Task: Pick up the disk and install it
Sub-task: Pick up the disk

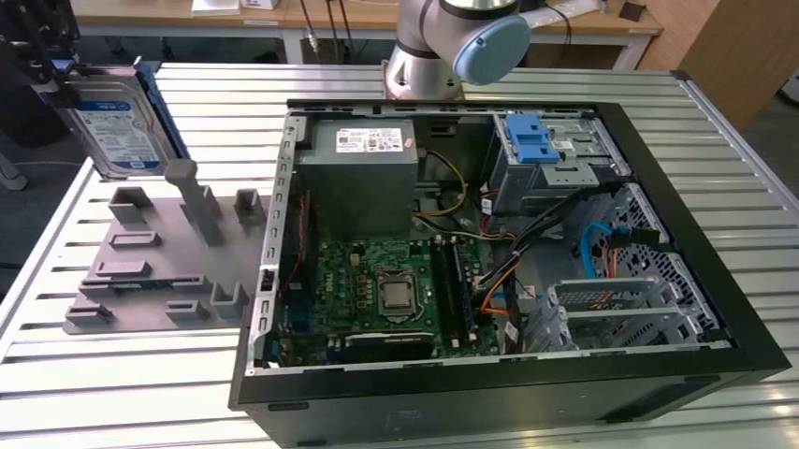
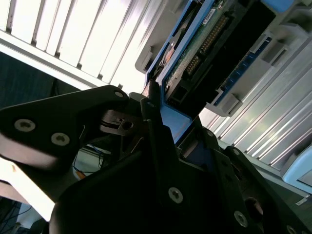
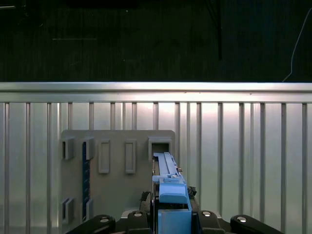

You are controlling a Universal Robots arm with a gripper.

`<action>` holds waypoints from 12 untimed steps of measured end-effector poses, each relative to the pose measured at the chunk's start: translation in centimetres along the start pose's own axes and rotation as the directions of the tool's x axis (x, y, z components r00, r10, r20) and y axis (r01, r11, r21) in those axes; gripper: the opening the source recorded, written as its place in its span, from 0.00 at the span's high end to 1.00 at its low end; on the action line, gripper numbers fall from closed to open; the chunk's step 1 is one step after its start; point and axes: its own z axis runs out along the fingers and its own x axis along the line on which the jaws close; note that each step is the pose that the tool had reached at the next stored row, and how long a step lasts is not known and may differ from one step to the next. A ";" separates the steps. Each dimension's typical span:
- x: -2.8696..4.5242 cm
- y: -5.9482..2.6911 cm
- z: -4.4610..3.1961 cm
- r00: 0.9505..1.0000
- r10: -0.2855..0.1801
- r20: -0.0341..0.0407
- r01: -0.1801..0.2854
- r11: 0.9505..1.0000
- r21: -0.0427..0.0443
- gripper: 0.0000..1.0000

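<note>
Gripper [image 1: 60,84] clamped on disk [image 1: 119,126], holding it upright over grey fixture [image 1: 150,281], at exterior view's left of open computer case [image 1: 500,393].

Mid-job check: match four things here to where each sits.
1 silver rectangular hard drive with blue rails
2 grey slotted fixture plate
3 grey metal box with white sticker
4 silver cage with blue latch

a on the slatted table
b inside the black case, exterior view's left of the cage
c clamped in the gripper
d inside the case, exterior view's right of the box

Pairs: 1c, 2a, 3b, 4d
</note>
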 end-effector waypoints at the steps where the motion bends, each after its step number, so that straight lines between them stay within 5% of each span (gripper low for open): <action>1: 0.00 0.00 -0.16 1.000 0.000 0.000 0.000 1.000 0.001 0.64; 12: -0.01 -0.01 -1.23 1.000 0.000 0.002 0.000 1.000 0.003 0.64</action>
